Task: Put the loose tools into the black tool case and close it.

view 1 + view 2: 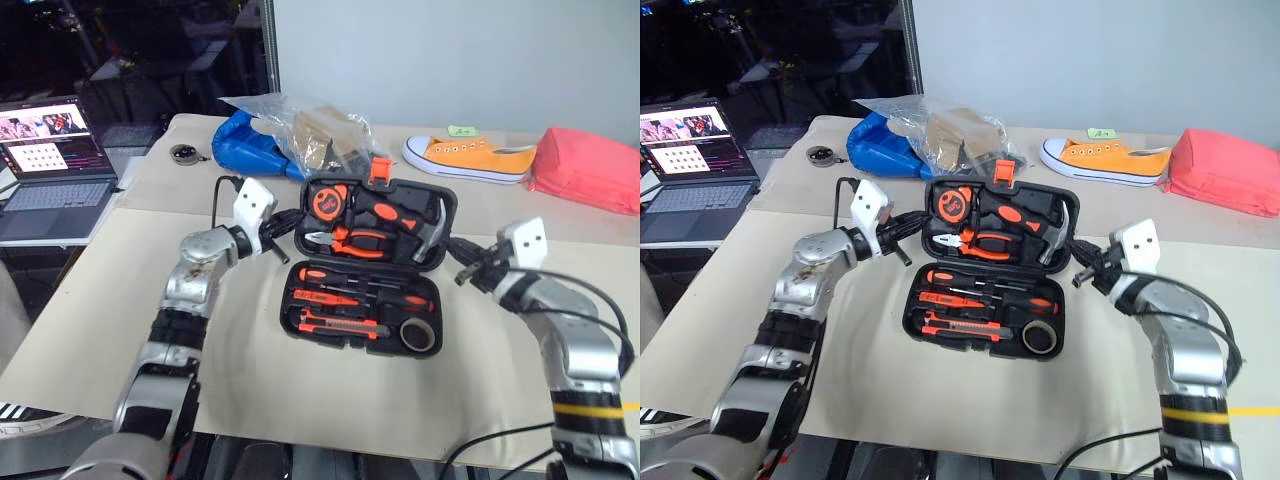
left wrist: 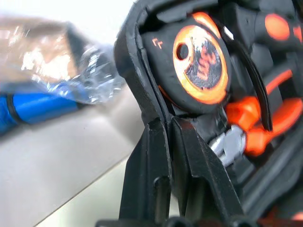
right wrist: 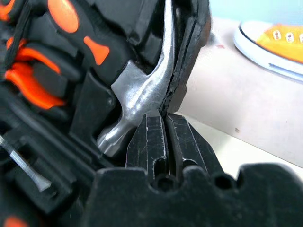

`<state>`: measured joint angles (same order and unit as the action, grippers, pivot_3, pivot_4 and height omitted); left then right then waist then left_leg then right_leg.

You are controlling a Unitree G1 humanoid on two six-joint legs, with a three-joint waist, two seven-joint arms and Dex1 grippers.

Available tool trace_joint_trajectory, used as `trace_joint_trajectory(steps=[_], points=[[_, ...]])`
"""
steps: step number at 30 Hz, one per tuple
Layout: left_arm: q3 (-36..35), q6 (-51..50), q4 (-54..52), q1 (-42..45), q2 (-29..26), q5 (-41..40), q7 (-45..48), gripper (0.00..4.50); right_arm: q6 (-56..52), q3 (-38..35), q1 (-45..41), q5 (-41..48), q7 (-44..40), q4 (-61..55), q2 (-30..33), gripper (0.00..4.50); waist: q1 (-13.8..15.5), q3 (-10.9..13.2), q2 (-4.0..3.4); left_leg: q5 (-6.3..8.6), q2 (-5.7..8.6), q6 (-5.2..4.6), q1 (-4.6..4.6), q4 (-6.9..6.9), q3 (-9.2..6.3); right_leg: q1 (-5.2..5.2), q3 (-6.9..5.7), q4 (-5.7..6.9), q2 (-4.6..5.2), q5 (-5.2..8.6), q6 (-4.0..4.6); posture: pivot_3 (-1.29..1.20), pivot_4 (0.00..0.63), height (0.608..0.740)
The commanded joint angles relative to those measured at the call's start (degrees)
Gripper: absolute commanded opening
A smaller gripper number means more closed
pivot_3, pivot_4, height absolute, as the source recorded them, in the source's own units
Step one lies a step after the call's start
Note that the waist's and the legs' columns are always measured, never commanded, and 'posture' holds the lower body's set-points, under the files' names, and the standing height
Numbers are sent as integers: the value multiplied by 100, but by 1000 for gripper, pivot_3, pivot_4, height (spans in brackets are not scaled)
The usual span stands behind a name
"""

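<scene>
Flanking the open black tool case (image 1: 368, 265) near the tabletop's (image 1: 90, 330) middle, the left gripper (image 1: 283, 228) and right gripper (image 1: 463, 270) sit with fingers together at the lid's side edges. Loose tools (image 1: 345, 305) lie seated inside. Uneven pushing could skew the lid or slide the case.

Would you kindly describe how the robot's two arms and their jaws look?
Both arms are jointed silver-grey metal with black segments and black cables looping near the wrists. Each wrist carries a white block. The right arm bears a yellow band with a black stripe; the left arm has none. The left gripper and right gripper have black, wedge-shaped jaws.
</scene>
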<state>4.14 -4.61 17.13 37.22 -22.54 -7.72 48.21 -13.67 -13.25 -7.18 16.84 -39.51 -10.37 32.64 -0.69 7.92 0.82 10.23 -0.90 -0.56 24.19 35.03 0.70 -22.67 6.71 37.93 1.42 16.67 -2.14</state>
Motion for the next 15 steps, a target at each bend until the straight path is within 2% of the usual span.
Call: trace_joint_trajectory(steps=[1,4,7,9,11,14,15], points=[[398,770,-500,-394,-294,232,530,394,932,61,664,-90,-475,-784,161,0,-14,2,3,1,0,1,-38,4,-1,45,-2,-37,0,4,2,0,150,740],[272,1189,-784,-837,-780,238,763,1296,1793,-91,1494,-566,-705,-974,516,0,-58,3,4,-1,0,2,-105,7,10,108,9,-43,5,9,9,0,150,740],[-183,559,-1110,-1334,-1379,-349,1219,2284,2961,-397,2344,-1285,-734,-803,899,0,-107,4,7,-1,-8,3,-158,9,25,163,7,-52,5,39,-26,0,150,740],[-408,187,-1249,-1552,-1691,-689,1460,2284,3447,-610,2742,-1426,-742,-681,1049,0,-125,4,9,-2,-15,3,-155,9,29,161,3,-53,4,41,-24,0,150,740],[-720,-222,-1362,-1816,-2111,-1075,1793,2312,3874,-982,3190,-1592,-630,-569,1102,698,-117,4,16,-2,-21,3,-154,10,27,162,-5,-52,5,45,-20,0,150,740],[-1086,-958,-1574,-2030,-2572,-1675,2193,2312,3272,-1325,3862,-1174,-925,-933,1219,1529,-93,4,15,-2,-21,3,-139,7,25,157,-18,-62,15,49,-14,0,150,740],[-1156,-1209,-1712,-2071,-2686,-1873,2293,2312,2921,-1445,4046,-953,-1016,-1135,1258,1529,-98,3,15,-1,-21,3,-135,3,21,152,-17,-63,19,49,-7,0,150,740]])
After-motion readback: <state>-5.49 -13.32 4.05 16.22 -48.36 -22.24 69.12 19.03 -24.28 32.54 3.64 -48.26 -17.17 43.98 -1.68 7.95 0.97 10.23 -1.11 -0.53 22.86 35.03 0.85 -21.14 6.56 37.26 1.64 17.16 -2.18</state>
